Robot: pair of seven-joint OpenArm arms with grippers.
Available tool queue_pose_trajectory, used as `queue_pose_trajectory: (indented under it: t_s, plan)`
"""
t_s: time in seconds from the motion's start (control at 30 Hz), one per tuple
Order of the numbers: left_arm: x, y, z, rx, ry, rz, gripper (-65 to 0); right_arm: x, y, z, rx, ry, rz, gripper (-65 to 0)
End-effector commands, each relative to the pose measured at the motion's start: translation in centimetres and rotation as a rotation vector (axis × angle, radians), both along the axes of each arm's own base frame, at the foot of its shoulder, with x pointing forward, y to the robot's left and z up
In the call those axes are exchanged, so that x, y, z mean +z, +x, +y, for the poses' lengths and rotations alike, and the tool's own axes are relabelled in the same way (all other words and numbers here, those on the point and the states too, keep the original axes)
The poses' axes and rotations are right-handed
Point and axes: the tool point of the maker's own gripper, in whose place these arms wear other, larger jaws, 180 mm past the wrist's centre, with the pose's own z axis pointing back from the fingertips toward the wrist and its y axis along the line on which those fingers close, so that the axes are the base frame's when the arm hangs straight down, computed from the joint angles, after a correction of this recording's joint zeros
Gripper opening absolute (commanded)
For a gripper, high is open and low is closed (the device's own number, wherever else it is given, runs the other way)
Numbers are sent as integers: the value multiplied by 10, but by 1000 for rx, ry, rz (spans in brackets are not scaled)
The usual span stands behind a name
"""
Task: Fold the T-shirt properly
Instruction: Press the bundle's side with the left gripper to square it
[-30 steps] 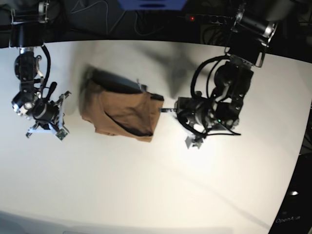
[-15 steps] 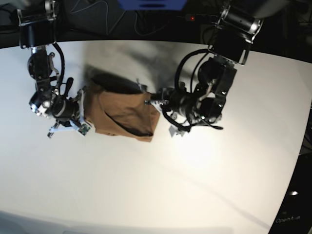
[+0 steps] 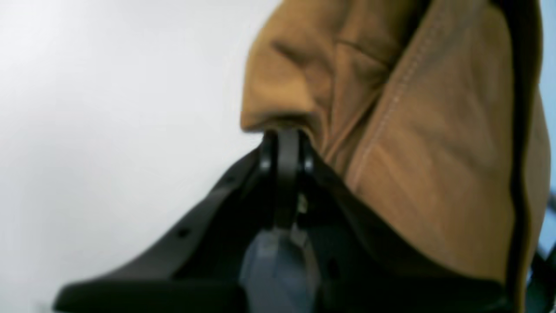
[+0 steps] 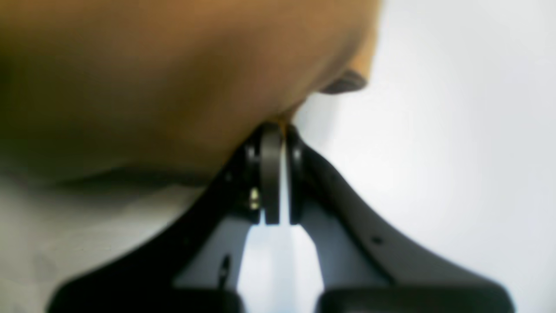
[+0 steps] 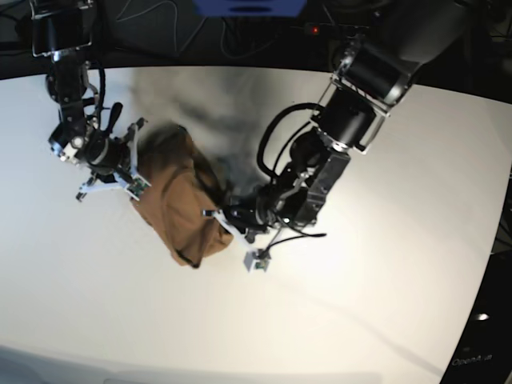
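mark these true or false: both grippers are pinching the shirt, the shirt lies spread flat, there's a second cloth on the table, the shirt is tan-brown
1. Both grippers pinch the T-shirt: true. The left gripper and right gripper are each shut on a fold of it.
2. The shirt lies spread flat: false. It is bunched and folded between the arms.
3. A second cloth lies on the table: false. Only the one shirt shows.
4. The shirt is tan-brown: true.

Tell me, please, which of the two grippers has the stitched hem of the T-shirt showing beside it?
The left gripper: a pale stitch line runs beside it on the T-shirt. Beside the right gripper only smooth, blurred cloth shows.
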Motion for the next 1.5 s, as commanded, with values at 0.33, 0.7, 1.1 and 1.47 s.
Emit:
queue_pose_trajectory:
  t_s: [0.33, 0.7, 1.1, 1.47]
  plan:
    - [7, 26, 5, 32, 114, -37, -628, 43, -12, 17, 50, -59, -73, -635]
    - [15, 31, -5, -10, 72, -78, -628, 60, -6, 4, 52, -121, -105, -635]
    - [14, 22, 13, -11, 74, -85, -628, 47, -9, 8, 72, -73, -90, -635]
    - [32, 34, -13, -6, 22, -174, -628, 21, -25, 24, 48, -34, -25, -635]
